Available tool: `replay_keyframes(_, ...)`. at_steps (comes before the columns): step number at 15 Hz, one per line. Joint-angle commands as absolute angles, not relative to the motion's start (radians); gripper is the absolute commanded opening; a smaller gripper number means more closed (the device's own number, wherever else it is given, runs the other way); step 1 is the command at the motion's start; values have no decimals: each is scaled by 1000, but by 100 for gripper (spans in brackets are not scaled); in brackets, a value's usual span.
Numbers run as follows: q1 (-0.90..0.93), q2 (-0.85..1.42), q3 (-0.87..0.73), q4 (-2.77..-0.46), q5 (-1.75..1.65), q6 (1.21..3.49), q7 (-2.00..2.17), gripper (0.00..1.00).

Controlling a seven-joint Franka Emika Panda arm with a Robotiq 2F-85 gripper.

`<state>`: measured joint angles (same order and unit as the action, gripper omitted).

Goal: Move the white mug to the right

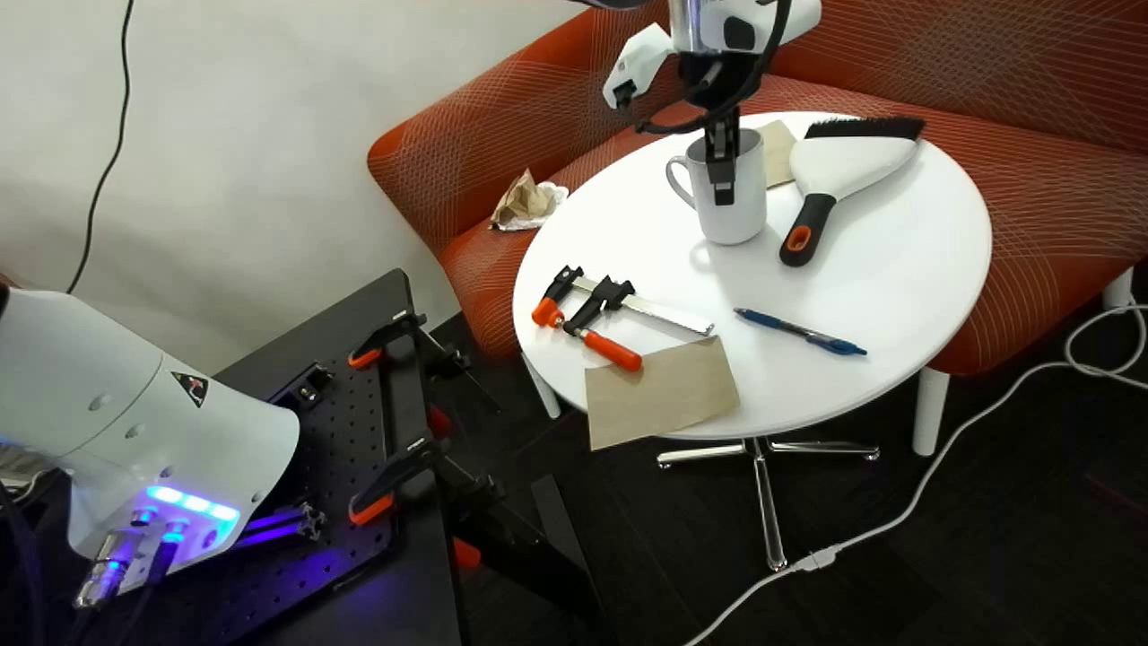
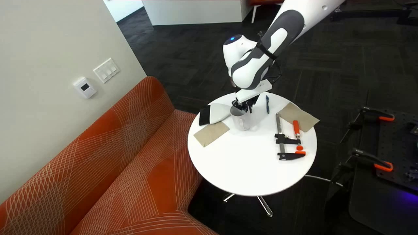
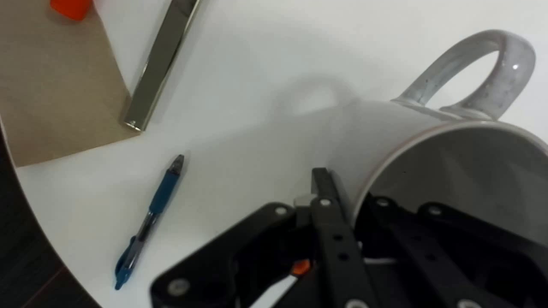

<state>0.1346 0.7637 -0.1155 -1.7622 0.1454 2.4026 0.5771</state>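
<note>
The white mug (image 1: pixel 743 215) is upright on or just above the round white table (image 1: pixel 906 269); I cannot tell whether its base touches. It also shows in an exterior view (image 2: pixel 240 123). In the wrist view the mug (image 3: pixel 372 128) fills the right side, its mouth towards the camera and its handle at upper right. My gripper (image 3: pixel 346 191) straddles the rim, one finger outside against the wall and one inside, closed on the wall. The inner fingertip is hidden in the mug. In both exterior views the gripper (image 1: pixel 721 179) (image 2: pixel 247 108) points down at the mug.
A white brush with black bristles (image 1: pixel 852 163) lies close beside the mug. A beige square pad (image 1: pixel 777 152) lies behind it. A blue pen (image 1: pixel 801 331), an orange-handled clamp (image 1: pixel 619 305) and another beige pad (image 1: pixel 664 395) lie nearer the table edge. A red sofa (image 1: pixel 1049 188) surrounds the back.
</note>
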Motion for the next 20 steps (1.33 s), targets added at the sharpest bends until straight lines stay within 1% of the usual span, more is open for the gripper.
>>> replay_keyframes(1, 124, 753, -104, -1731, 162, 2349, 597, 42)
replay_keyframes(4, 143, 707, -115, -1774, 151, 2363, 618, 66)
replay_keyframes(8, 170, 609, -117, -1859, 136, 2368, 646, 94)
replay_keyframes(9, 176, 583, -116, -1883, 132, 2366, 656, 100)
replay_keyframes(17, 212, 409, -92, -2043, 93, 2364, 688, 100)
replay_keyframes(18, 210, 398, -86, -2051, 94, 2364, 682, 100)
replay_keyframes(19, 194, 454, -79, -1999, 104, 2374, 666, 100)
replay_keyframes(20, 193, 448, -76, -2004, 104, 2374, 666, 100)
